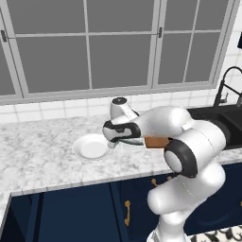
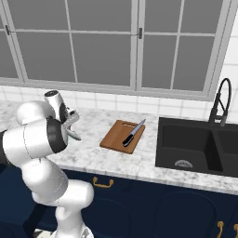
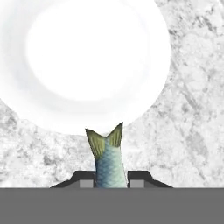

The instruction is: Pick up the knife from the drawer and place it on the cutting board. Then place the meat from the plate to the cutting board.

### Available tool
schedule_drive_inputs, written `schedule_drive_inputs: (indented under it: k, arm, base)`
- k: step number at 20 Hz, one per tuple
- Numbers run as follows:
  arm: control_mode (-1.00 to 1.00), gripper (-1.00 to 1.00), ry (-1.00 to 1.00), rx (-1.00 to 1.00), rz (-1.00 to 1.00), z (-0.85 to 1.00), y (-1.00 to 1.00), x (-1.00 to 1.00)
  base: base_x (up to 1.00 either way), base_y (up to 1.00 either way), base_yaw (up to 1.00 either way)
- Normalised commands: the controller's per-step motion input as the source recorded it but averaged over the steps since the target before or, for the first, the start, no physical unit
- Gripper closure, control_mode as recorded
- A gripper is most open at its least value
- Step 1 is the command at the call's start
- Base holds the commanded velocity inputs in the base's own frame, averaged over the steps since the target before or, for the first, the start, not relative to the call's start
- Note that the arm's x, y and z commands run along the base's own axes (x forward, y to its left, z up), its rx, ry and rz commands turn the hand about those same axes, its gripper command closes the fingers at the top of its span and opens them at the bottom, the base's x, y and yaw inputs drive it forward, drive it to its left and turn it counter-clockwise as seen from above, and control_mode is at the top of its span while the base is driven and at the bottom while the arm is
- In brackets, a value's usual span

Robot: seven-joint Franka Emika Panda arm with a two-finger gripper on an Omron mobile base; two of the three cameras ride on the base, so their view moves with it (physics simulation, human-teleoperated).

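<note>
Hand view, plate: the white plate (image 3: 87, 65) fills the upper left of the frame, bare, its rim just above the fish's tail; in my judgement it is bare because the meat has been lifted off it.
Hand view, meat: the meat (image 3: 108, 159), a small scaly fish, rises from the bottom centre between the two dark fingertips; its forked tail points up the frame toward the plate and its long axis runs along the line of the gripper.
Hand view, gripper: the gripper (image 3: 110, 180) is closed narrowly on the fish's body, one finger on each flank, so the tail end sticks out free ahead of it.
Left base view, plate: the plate sits on the marble bench (image 1: 38, 156) at centre left, just left of the hand.
Left base view, meat: the fish shows as a dark sliver under the hand at frame centre, long axis roughly left to right, above the bench beside the plate's right rim.
Right base view, cutting board: the cutting board (image 2: 122, 135) lies at centre frame, well apart from the gripper at left.
Right base view, knife: the knife (image 2: 134, 132) rests on the board, blade tip toward the upper right, black handle toward the lower left; it leaves the board's left part free, which looks like the place for the fish.
</note>
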Motion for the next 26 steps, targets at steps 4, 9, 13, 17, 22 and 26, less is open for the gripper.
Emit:
schedule_drive_inputs:
  k: [4, 9, 13, 17, 22, 26]
  arm:
    - [-1.0, 1.0, -0.21, -0.27, 0.0, -0.12, -0.95, -0.14]
    - [-1.0, 1.0, -0.03, -0.02, 0.0, 0.55, -1.0, 0.16]
    - [-1.0, 1.0, 0.0, 0.0, 0.0, 0.28, -0.87, 0.54]
    - [-1.0, 1.0, 0.02, 0.02, -0.19, -0.28, -0.29, 0.78]
    - [-1.0, 1.0, 0.0, 0.0, -0.42, -0.44, 0.0, 0.62]
    - [-1.0, 1.0, -0.01, 0.01, -0.34, -0.27, -0.05, 0.23]
  base:
    - [0.0, 0.0, 0.0]
    - [0.0, 0.0, 0.0]
    - [0.0, 0.0, 0.0]
    - [0.0, 0.0, 0.0]
    - [0.0, 0.0, 0.0]
    - [0.0, 0.0, 0.0]
